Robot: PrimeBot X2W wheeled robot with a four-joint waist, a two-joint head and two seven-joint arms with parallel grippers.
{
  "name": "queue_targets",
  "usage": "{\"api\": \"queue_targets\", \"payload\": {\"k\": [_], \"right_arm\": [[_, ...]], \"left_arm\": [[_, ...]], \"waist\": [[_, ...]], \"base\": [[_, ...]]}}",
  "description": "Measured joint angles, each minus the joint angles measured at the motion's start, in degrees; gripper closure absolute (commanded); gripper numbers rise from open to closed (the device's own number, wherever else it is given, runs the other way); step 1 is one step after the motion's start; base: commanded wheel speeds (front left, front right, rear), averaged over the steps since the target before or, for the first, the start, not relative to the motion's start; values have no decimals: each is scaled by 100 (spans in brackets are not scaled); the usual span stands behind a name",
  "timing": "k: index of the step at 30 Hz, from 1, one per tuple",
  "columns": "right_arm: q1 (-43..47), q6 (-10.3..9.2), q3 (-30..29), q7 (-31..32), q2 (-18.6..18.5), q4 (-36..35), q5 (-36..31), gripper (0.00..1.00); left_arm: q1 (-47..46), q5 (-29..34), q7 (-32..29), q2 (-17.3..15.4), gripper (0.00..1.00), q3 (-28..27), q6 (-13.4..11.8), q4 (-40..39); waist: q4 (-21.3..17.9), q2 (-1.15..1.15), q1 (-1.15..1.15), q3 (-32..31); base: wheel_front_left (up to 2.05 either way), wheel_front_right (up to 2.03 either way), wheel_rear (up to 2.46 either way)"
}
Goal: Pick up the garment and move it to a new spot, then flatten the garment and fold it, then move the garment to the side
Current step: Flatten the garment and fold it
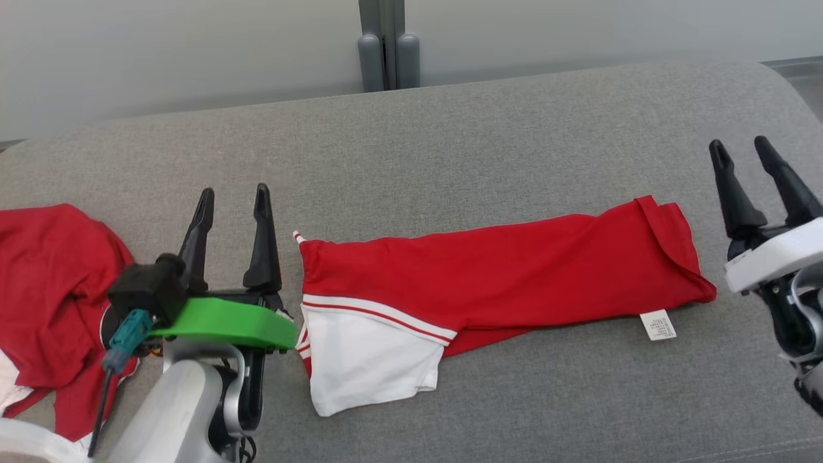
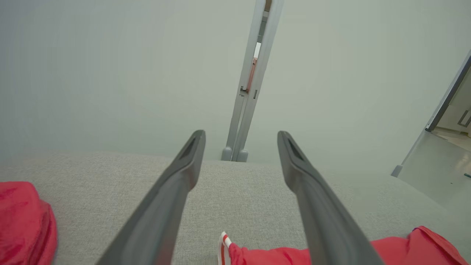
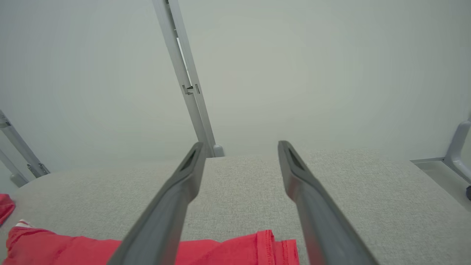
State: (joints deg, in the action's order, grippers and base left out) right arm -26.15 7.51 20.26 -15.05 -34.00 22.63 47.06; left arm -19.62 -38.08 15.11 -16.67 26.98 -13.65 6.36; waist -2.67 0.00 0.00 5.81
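now the folded red and white garment (image 1: 488, 283) is lying flat across the middle of the grey fabric cushion (image 1: 450, 128), its white care label (image 1: 658, 325) showing near its right end. the left gripper (image 1: 235, 204) is hovering just beside its left end, fingers spread and holding nothing. the right gripper (image 1: 742, 151) is waiting near the right end, likewise spread and holding nothing. a crumpled red cloth (image 1: 45, 283) is sitting at far left.

The garment (image 1: 501, 270) is red and white with a thin red stripe; the cushion (image 1: 450, 141) is grey, perhaps flecked.
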Motion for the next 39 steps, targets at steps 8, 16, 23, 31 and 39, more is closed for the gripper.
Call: {"api": "queue_targets", "payload": {"k": [8, 16, 23, 31, 39], "right_arm": [[1199, -1, -1260, 0, 1183, -1139, -1167, 0], [1773, -1, -1577, 0, 1824, -1671, -1564, 0], [1998, -2, -1624, 0, 2111, -1706, -1755, 0], [2010, -2, -1644, 0, 2128, -1671, -1796, 0], [1858, -2, -1885, 0, 2067, -661, -1862, 0]], "left_arm": [[922, 1386, 1, 812, 0, -1033, 903, 69], [1508, 2207, 1, 1311, 0, -1784, 1605, 123], [1640, 2353, 1, 1371, 0, -1933, 1725, 148], [1673, 2281, 1, 1376, 0, -1809, 1692, 133], [1575, 2286, 1, 1379, 0, -1640, 1693, 233]], "waist": [[-76, 0, 0, -7], [-76, 0, 0, -20], [-26, 0, 0, -83], [30, 0, 0, -64], [142, 0, 0, 152]], "base": [[0, 0, 0], [0, 0, 0], [0, 0, 0], [0, 0, 0], [0, 0, 0]]}}
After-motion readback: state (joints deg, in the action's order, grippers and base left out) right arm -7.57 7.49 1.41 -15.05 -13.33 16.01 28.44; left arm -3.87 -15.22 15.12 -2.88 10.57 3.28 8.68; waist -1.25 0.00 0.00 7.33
